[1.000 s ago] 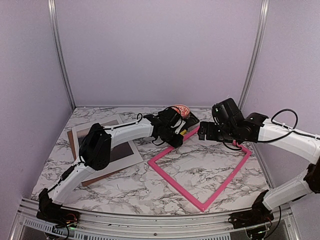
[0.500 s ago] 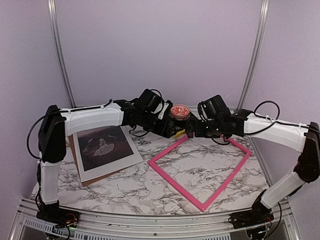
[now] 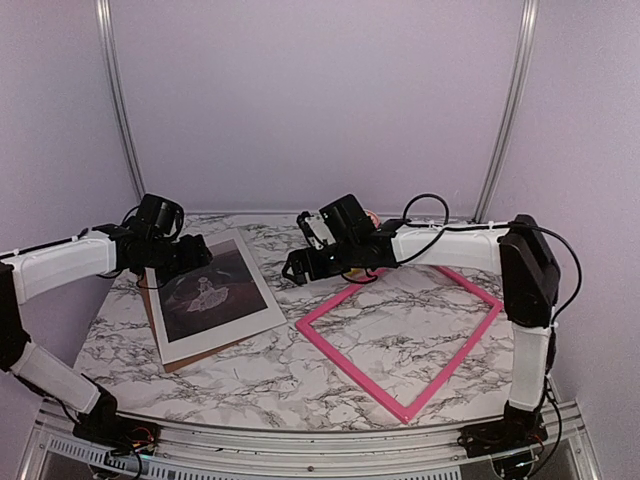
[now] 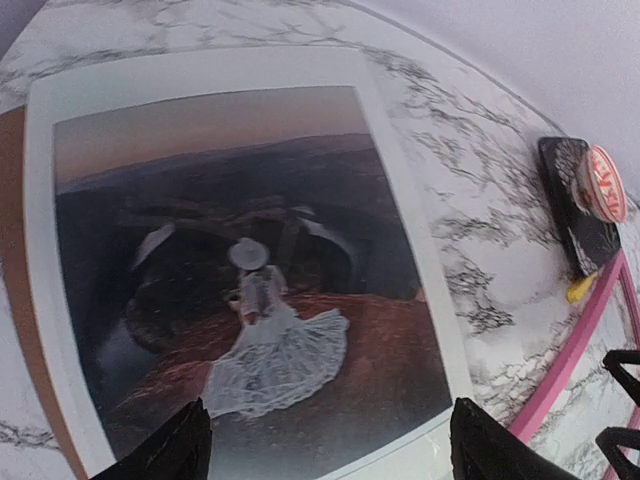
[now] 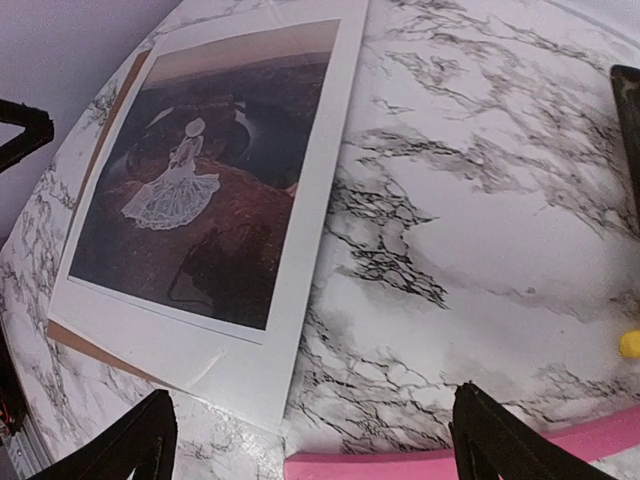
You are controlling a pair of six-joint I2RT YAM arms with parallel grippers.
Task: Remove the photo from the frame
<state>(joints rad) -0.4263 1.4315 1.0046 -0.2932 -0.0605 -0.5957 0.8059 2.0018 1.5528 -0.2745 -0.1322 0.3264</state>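
The marble bench (image 3: 250, 385) carries the pink frame (image 3: 351, 370) flat on its right half, with marble showing through its opening. The photo (image 3: 210, 295) lies outside the frame, face up on a brown board (image 3: 195, 360) toward the left edge, its near right corner just beside the frame's left corner. The left jaws hang wide over the photo's far end and grip nothing; they do not touch the print. The right jaws, also wide and holding nothing, hover over bare marble between photo and frame. A small dark block (image 4: 570, 215) sits near the far edge.
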